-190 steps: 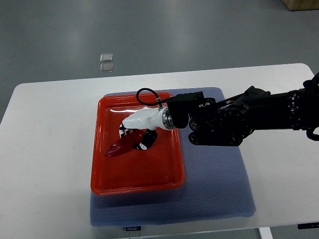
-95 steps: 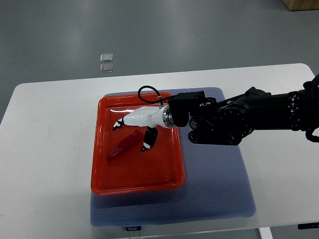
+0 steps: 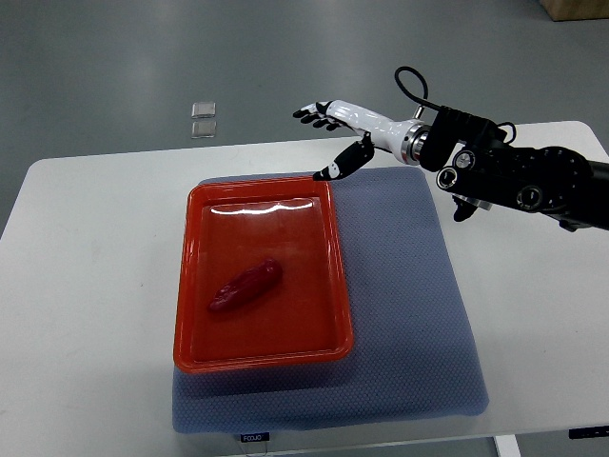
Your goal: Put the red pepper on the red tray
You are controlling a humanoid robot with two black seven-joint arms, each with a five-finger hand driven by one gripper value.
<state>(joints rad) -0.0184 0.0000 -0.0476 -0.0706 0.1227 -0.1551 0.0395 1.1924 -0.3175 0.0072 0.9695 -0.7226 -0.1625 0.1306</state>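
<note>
The red pepper (image 3: 245, 287) lies on its side in the red tray (image 3: 195, 333), left of the tray's middle, with nothing touching it. My right hand (image 3: 330, 136) is raised beyond the tray's far right corner, well clear of the pepper. Its white fingers (image 3: 314, 111) with black tips are spread and hold nothing. The black right arm (image 3: 519, 176) reaches in from the right edge. No left arm shows.
The tray rests on a blue-grey mat (image 3: 409, 314) on the white table (image 3: 86, 286). Two small clear squares (image 3: 203, 118) lie on the grey floor past the table's far edge. A brown box corner (image 3: 576, 8) shows at top right.
The right hand let go of the pepper, which now lies in the tray. The hand then lifted and drew back to the far right, beyond the tray's corner.
</note>
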